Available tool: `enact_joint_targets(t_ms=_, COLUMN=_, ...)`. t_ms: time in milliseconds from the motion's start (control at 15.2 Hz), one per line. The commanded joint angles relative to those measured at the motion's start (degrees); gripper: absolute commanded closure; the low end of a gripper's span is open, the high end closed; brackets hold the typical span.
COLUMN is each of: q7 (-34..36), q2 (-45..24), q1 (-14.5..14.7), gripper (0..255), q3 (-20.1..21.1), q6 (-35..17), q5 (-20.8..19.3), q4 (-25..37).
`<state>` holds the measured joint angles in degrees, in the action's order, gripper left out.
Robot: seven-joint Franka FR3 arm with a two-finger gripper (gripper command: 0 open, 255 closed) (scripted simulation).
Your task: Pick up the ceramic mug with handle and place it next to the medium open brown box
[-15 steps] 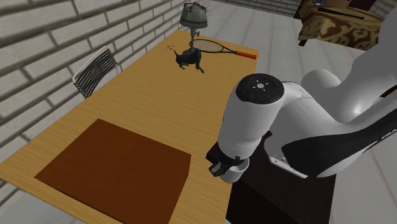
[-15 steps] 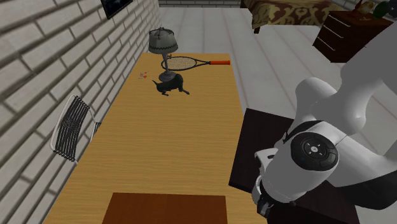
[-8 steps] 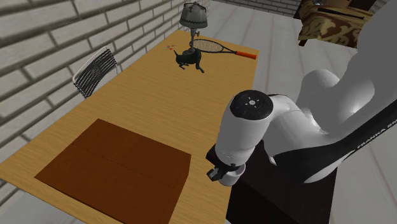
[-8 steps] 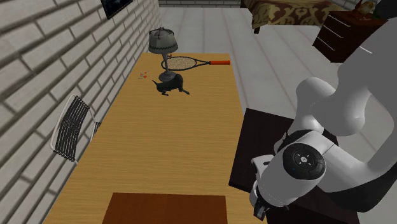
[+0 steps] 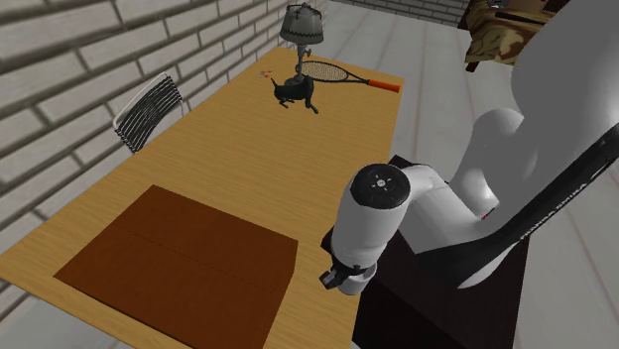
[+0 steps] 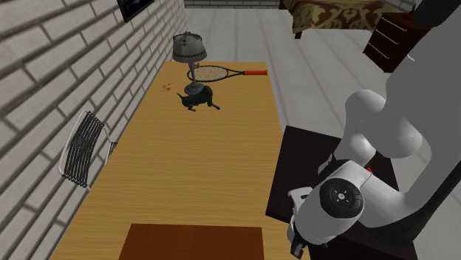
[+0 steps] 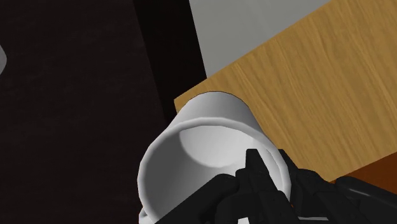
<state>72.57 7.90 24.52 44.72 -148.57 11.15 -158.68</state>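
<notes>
Wrist view: white mug (image 7: 213, 118) is cut by the bottom edge. The tool (image 7: 251, 170), clamped on the rim, covers its near wall, so can't tell where the handle sits. Shoulder view: tool mostly hidden behind the arm (image 5: 382, 208), w/ only a black bit showing under the wrist. Stand (image 5: 417, 317) largely covered by the arm too. Brown box (image 5: 179, 263) is cut by the bottom edge in shoulder & 2nd ext. views. Red bits (image 5: 264, 72) on the worktop (image 5: 218, 149) by the lamp (image 5: 302, 25) are too small to ID. Bed (image 5: 491, 40) is cut by the top edge, partly behind the arm.
</notes>
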Motion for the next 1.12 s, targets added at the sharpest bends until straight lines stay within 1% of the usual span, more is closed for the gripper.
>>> enact_joint_targets(t_ms=0, q7=2.40, q2=-2.92, q1=-1.34, gripper=255, q3=0.87, q6=-2.61, q5=-3.23, q4=-0.12)
enact_joint_targets(t_ms=132, q7=5.19, q2=-5.71, q1=-2.54, gripper=255, q3=1.27, q6=-4.84, q5=-7.16, q4=-0.20)
enact_joint_targets(t_ms=264, q7=8.72, q2=-8.67, q1=-3.50, gripper=255, q3=1.11, q6=-6.91, q5=-12.15, q4=-0.16)
enact_joint_targets(t_ms=396, q7=12.86, q2=-11.72, q1=-3.69, gripper=255, q3=-0.06, q6=-8.74, q5=-18.00, q4=0.04)
enact_joint_targets(t_ms=462, q7=14.45, q2=-12.83, q1=-3.41, gripper=255, q3=-0.87, q6=-9.35, q5=-20.24, q4=0.16)
enact_joint_targets(t_ms=924, q7=14.39, q2=-12.81, q1=-3.14, gripper=255, q3=-1.12, q6=-9.36, q5=-20.15, q4=0.16)
enact_joint_targets(t_ms=990, q7=14.38, q2=-12.80, q1=-3.14, gripper=0, q3=-1.11, q6=-9.35, q5=-20.14, q4=0.16)
enact_joint_targets(t_ms=1056, q7=14.38, q2=-12.81, q1=-3.14, gripper=0, q3=-1.11, q6=-9.35, q5=-20.14, q4=0.16)
